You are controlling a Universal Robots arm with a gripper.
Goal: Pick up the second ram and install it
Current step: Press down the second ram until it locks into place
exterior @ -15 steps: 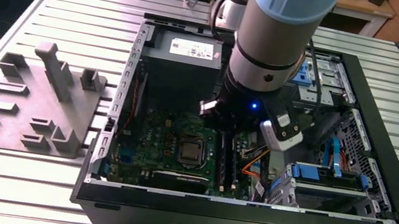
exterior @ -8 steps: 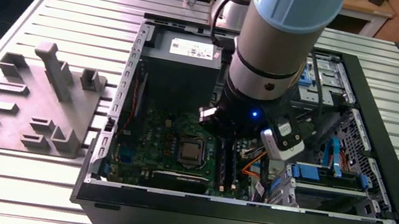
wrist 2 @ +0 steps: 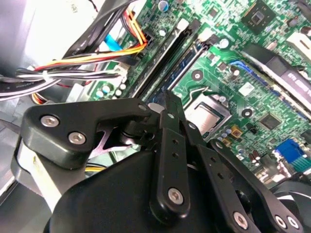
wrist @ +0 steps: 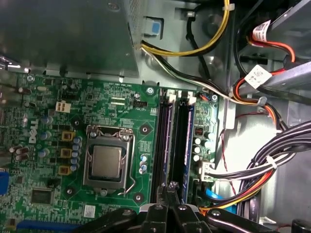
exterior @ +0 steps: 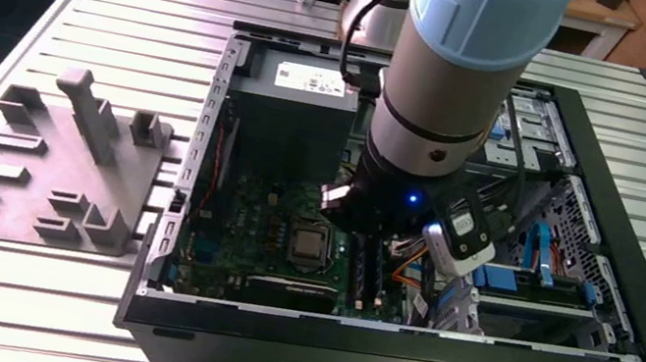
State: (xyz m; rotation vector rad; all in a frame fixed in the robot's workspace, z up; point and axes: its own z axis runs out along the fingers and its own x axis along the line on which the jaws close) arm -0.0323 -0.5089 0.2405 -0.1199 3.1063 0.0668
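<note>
First wrist view: claw point(wrist: 167, 194) clenched, fingers together — right over the slots point(wrist: 176, 145) beside the CPU socket point(wrist: 108, 162). Second ram point(wrist: 187, 145) sits in a slot just ahead of the fingertips — not gripped.

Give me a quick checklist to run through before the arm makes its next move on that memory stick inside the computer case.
1. End effector over the memory slots: ok. In the first wrist view its tip sits at one end of the slots.
2. Fingers closed: ok. They meet at the tip in both wrist views.
3. Second ram seated in its slot: cannot tell. The stick can be seen in a slot just ahead of the fingertips, but whether it is pushed fully home can't be made out.
4. Cable bundle away from the slots: ok. It lies beside them, apart.
5. CPU socket untouched: ok. The end effector is off to its side.
</note>
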